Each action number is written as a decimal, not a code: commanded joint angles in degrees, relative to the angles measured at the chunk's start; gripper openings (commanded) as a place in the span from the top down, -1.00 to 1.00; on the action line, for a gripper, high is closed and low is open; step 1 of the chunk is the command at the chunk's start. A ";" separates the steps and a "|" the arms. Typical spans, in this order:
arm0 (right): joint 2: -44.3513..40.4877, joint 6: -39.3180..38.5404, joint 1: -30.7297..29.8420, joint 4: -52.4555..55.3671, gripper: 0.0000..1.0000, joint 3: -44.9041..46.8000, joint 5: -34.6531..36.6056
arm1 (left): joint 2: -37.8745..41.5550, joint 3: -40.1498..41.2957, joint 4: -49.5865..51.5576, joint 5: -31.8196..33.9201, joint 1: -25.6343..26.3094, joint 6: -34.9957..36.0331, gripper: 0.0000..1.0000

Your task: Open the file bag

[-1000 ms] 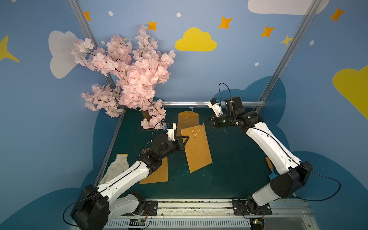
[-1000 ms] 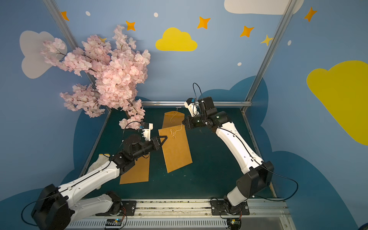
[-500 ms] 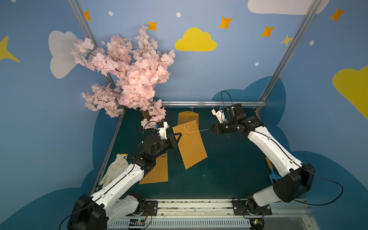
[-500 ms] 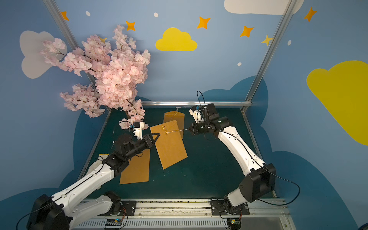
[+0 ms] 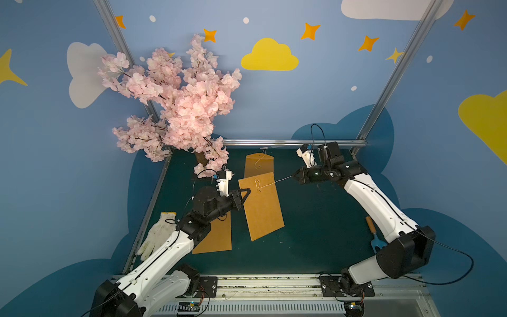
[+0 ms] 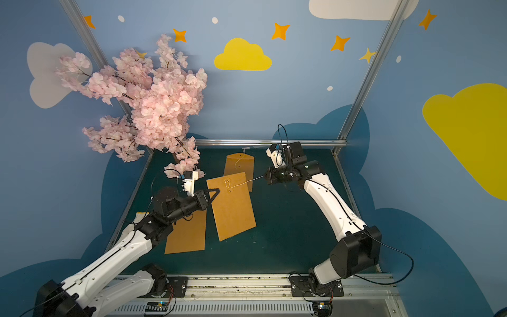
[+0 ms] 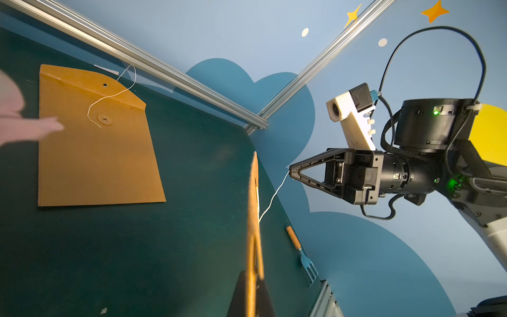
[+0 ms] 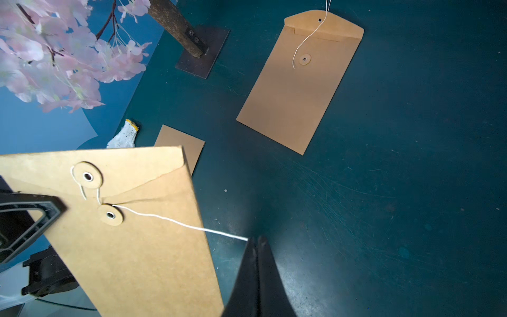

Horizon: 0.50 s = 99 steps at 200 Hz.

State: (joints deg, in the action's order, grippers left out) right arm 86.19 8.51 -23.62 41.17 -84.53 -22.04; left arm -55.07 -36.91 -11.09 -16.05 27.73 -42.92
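The file bag (image 5: pixel 262 208) (image 6: pixel 233 208) is a brown envelope with two round buttons, raised off the mat at its top end. My left gripper (image 5: pixel 245 192) (image 6: pixel 215 192) is shut on its top left corner; in the left wrist view the file bag (image 7: pixel 252 219) shows edge-on between the jaws of that gripper (image 7: pixel 253 280). My right gripper (image 5: pixel 295 176) (image 8: pixel 256 240) is shut on the end of the white string (image 8: pixel 178 223), which runs taut from the lower button. The flap lies closed.
A second brown envelope (image 5: pixel 259 164) lies flat at the back by the metal rail (image 5: pixel 293 142). A third (image 5: pixel 216 236) lies under my left arm. The cherry tree (image 5: pixel 186 109) stands back left, a glove (image 5: pixel 157 233) at the left edge, a blue fork (image 5: pixel 374 236) at the right.
My left gripper has carried the file bag a little to the left. My right gripper has drawn away to the right, and the string, slack on the bag before, is now taut.
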 commanded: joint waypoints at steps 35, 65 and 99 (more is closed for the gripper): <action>-2.98 -1.20 0.16 0.93 1.00 1.93 -1.23 | 3.03 1.04 -1.57 3.87 -2.82 -0.52 0.95; -4.54 -1.01 -0.02 0.71 1.00 5.24 -2.76 | 2.74 0.48 -3.06 5.31 -5.01 -1.40 0.95; -5.16 -0.71 -1.96 0.79 1.00 6.21 -6.50 | -1.23 -0.43 -6.26 5.85 -5.60 -3.10 0.95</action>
State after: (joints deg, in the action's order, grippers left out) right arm 82.39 8.27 -24.45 41.32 -78.78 -25.34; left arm -54.08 -36.40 -13.63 -11.77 22.63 -44.62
